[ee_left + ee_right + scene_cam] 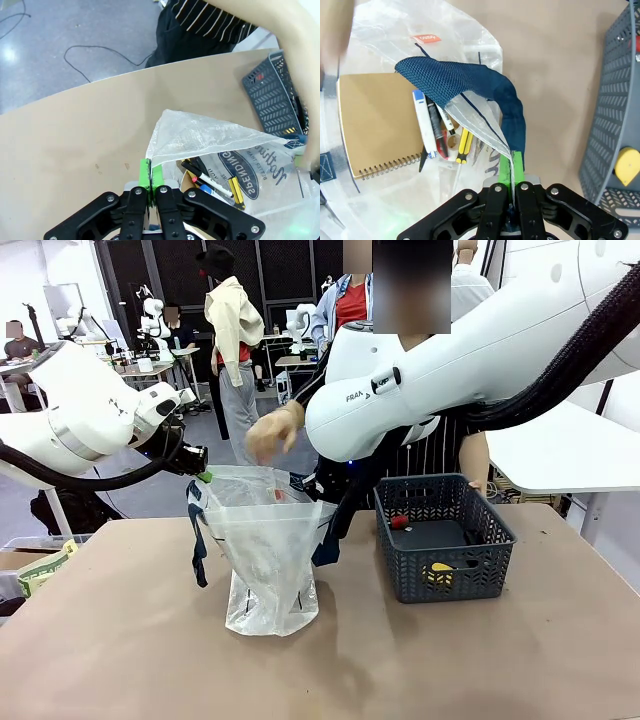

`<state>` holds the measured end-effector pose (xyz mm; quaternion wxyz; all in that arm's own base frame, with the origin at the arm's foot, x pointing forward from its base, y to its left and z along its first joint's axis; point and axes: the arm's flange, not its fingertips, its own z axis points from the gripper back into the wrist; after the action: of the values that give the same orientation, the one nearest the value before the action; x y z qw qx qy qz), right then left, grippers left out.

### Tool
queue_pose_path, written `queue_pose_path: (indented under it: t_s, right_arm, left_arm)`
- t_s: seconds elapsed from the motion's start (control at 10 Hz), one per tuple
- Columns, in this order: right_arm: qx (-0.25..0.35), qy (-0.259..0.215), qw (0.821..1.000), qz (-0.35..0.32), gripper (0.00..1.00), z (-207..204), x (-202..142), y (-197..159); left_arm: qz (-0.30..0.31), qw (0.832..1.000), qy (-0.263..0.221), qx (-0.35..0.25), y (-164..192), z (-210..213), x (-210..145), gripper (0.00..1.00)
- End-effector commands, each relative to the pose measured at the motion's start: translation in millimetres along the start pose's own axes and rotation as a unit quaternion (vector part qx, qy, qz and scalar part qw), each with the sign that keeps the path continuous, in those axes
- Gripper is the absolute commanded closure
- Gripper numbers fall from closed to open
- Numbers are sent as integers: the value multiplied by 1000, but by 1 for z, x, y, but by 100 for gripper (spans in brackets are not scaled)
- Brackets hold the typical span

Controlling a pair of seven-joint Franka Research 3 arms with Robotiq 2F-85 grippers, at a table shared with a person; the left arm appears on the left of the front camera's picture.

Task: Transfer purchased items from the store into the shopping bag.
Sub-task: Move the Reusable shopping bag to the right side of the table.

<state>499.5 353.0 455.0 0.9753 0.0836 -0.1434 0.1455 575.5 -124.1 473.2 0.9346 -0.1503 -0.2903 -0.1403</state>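
Note:
The shopping bag stands open on the table, translucent with navy handles. My left gripper is shut on its left rim, its green pads pinching the plastic. On the opposite rim, beside a handle, my right gripper is shut too. Inside the bag lie a tan spiral notebook and several pens. The store, a dark grey basket, sits right of the bag and holds a red item and a yellow item. A person's hand hovers over the bag's mouth.
The person stands at the far side of the table, behind the bag and basket. My right arm crosses high over the basket. A green-and-white package lies past the table's left edge.

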Motion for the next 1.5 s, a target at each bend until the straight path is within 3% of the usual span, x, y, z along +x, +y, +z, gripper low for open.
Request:
queue_pose_path:
  t_s: [0.0, 1.4]
  right_arm:
    - [0, 1, 1000, -5, 100, 1, -3, -3]
    - [0, 1, 1000, -5, 100, 1, -3, -3]
  left_arm:
    - [5, 1000, -3, 0, 2, 4, -2, 100]
    - [5, 1000, -3, 0, 2, 4, -2, 100]
